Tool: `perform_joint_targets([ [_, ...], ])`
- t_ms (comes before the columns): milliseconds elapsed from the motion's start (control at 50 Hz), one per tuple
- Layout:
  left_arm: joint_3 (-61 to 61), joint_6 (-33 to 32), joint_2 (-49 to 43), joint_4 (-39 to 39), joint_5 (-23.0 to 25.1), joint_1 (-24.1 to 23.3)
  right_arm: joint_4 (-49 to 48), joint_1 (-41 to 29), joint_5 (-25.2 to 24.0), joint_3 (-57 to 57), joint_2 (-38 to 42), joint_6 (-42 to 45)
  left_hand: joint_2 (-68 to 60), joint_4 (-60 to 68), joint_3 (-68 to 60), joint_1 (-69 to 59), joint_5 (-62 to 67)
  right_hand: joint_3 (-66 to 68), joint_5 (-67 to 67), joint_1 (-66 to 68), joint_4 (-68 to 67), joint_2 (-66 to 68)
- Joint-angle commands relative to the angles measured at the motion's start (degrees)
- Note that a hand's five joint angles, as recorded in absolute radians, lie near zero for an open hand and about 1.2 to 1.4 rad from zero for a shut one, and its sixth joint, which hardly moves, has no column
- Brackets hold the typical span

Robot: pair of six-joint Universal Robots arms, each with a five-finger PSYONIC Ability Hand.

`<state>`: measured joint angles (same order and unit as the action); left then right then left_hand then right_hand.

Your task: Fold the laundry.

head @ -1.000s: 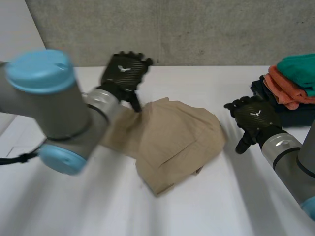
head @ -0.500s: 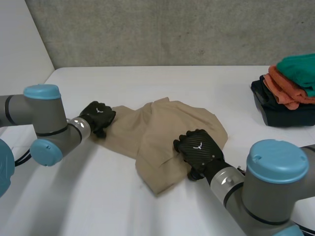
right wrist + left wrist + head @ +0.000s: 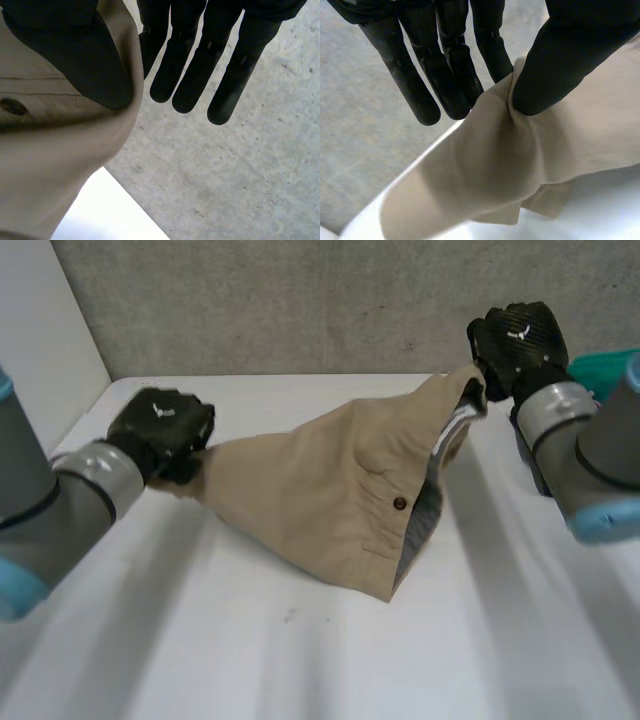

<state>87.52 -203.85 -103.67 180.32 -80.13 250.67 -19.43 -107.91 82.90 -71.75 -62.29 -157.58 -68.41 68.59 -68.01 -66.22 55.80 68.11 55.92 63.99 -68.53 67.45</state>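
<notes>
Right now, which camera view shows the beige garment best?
The head view: the whole beige garment is stretched between the left hand and the right hand. The left wrist view shows one end pinched; the right wrist view, an edge under the thumb.

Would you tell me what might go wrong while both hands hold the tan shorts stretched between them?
1. The left hand pinches only a small fold of the tan shorts between thumb and fingers; it may slip under tension.
2. The right arm is close to the stack of folded clothes and might knock it.
</notes>
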Motion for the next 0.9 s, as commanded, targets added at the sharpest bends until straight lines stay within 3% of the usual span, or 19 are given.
perform_joint_targets([
  [20, 7.75, 3.1, -1.44, 6.52, -0.64, -7.73, -2.8, 0.95, -0.11, 15.4, 16.75, -2.2, -11.59, 11.41, -11.99, -13.78, 14.2, 11.89, 14.08, 16.01, -11.47, 12.55],
  [60, 7.75, 3.54, -3.02, 7.76, -1.51, -8.35, -5.87, 1.03, 0.77, 18.04, 19.83, -2.91, -11.59, 11.41, -11.99, -13.78, 14.2, 10.12, 12.31, 14.24, -9.69, 10.77],
  [80, 7.58, 3.89, -3.9, 8.63, -3.43, -8.53, -6.58, 1.04, 1.12, 18.4, 20.45, -2.91, -11.59, 11.41, -11.99, -13.78, 14.2, -0.22, 1.96, 3.9, 0.65, 0.43],
  [100, 7.4, 3.98, -4.17, 8.82, -4.5, -8.61, -7.8, 1.04, 2.43, 19.27, 21.67, -2.91, -11.59, 11.41, -11.99, -13.78, 14.2, -35.3, -33.11, -31.18, 35.72, -34.64],
  [120, 7.31, 3.98, -4.17, 8.99, -5.46, -8.7, -8.16, 1.12, 3.49, 19.71, 22.12, -2.83, -11.59, 11.41, -11.99, -13.78, 14.2, -56.46, -54.28, -52.34, 56.89, -55.81],
  [140, 7.14, 3.9, -4.17, 9.26, -7.3, -8.88, -8.43, 1.12, 4.89, 19.81, 22.21, -2.91, -11.59, 11.41, -11.99, -13.78, 14.2, -58.11, -55.92, -53.99, 58.53, -57.45],
  [220, 6.87, 3.55, -3.56, 9.43, -10.04, -8.7, -7.12, 0.77, 8.68, 18.41, 19.06, -2.74, -11.59, 11.41, -11.99, -13.78, 14.2, -58.11, -55.92, -53.99, 58.53, -57.45],
  [260, 7.05, 3.37, -2.6, 9.43, -10.13, -8.62, -3.19, 0.95, 10.26, 15.17, 13.55, -2.3, -11.59, 11.41, -11.99, -13.78, 14.2, -58.11, -55.92, -53.99, 58.53, -57.45],
  [400, 7.22, 3.37, 1.27, 9.61, -10.04, -8.0, 17.36, 0.6, 10.09, 2.43, -5.53, -1.94, -11.59, 11.41, -11.99, -13.78, 14.2, -58.11, -55.92, -53.99, 58.53, -57.45],
  [480, 6.35, 3.28, 2.07, 9.61, -10.04, -6.77, 27.06, -2.12, 9.04, -6.19, -8.28, -5.1, -11.59, 11.41, -11.99, -13.78, 14.2, -58.11, -55.92, -53.99, 58.53, -57.45],
  [500, 6.17, 3.28, 2.15, 9.61, -10.04, -6.68, 28.99, -5.43, 8.08, -8.91, -8.63, -7.98, -11.59, 11.41, -11.99, -13.78, 14.2, -52.7, -50.52, -48.58, 53.13, -52.05],
  [560, 5.03, 3.37, 2.07, 9.61, -9.96, -6.77, 28.67, -11.5, 6.06, -14.88, -9.69, -14.31, -11.59, 11.41, -11.99, -13.78, 14.2, -49.8, -47.61, -45.68, 50.22, -49.14],
  [700, 4.15, 3.55, 2.07, 9.61, -9.96, -7.03, 19.98, -17.07, 6.22, -21.58, -6.01, -20.05, -11.59, 11.41, -11.99, -13.78, 14.2, -43.57, -41.38, -39.45, 44.0, -42.92],
  [800, 3.71, 3.55, 2.07, 9.61, -9.96, -7.21, 10.4, -20.93, 9.81, -21.59, 2.59, -18.56, -11.59, 11.41, -11.99, -13.78, 14.2, -37.18, -35.0, -33.06, 37.61, -36.53],
  [900, 3.01, 3.55, 2.15, 9.61, -9.96, -7.3, 6.87, -21.29, 14.3, -20.01, 5.07, -17.5, -11.59, 11.41, -11.99, -13.78, 14.2, -34.14, -31.95, -30.02, 34.57, -33.49],
])
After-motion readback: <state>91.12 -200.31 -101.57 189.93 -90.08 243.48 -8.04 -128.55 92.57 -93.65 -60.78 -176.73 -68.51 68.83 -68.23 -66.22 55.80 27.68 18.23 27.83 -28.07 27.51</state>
